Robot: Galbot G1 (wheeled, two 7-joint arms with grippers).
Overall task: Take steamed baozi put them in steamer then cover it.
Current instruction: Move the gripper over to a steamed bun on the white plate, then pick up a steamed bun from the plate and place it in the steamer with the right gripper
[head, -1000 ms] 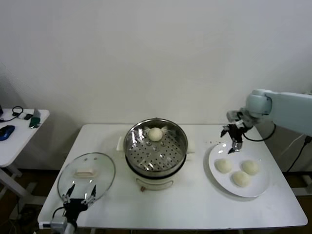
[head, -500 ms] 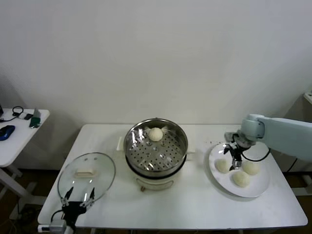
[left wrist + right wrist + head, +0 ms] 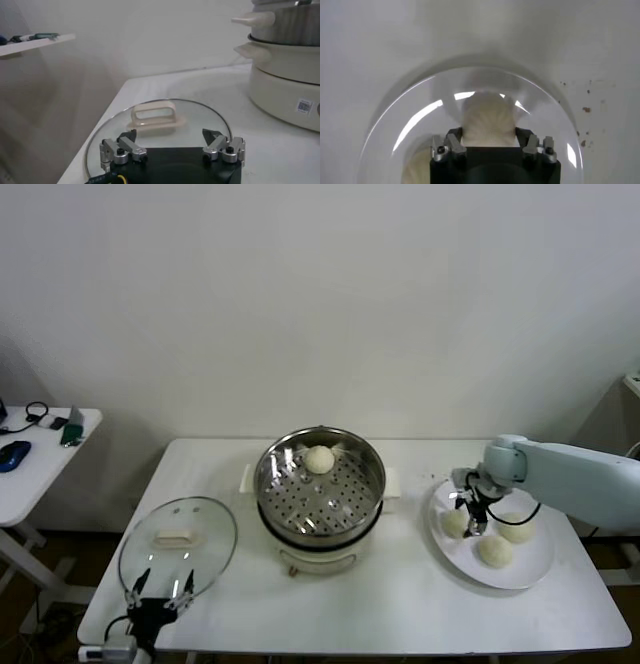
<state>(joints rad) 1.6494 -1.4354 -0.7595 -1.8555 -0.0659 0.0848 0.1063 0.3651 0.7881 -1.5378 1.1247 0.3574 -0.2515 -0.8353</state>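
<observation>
Right gripper [image 3: 471,518]: lowered onto the plate [image 3: 528,572], to the right of the steamer [image 3: 319,484], its fingers [image 3: 453,145] astride 1 bun [image 3: 488,122], 1 finger on each flank and touching it; the bun sits on the plate between them, clamped or nearly so. Plate: white, flat, round, on the table [image 3: 400,609] near its right end, well apart from the steamer. Buns on the plate: 3 in all, the gripped bun [image 3: 456,522] nearest the steamer, a 2nd bun [image 3: 516,527] on its far side, a 3rd bun [image 3: 494,551] toward the front of the plate. Steamer: steel pot on a white base, at the table's middle, open, perforated tray showing, 1 bun [image 3: 319,459] resting at the back of the tray. Cover [image 3: 177,545]: glass, metal-rimmed, lying flat on the table front-left of the steamer, cream handle [image 3: 153,114] up. Left gripper [image 3: 160,597]: parked at the front edge of the table, just beside the near rim of the cover, fingers [image 3: 123,148] spread wide apart with nothing between them. Side table [image 3: 35,459]: white, left of the steamer and clear of the main table, carrying a few small dark items.
</observation>
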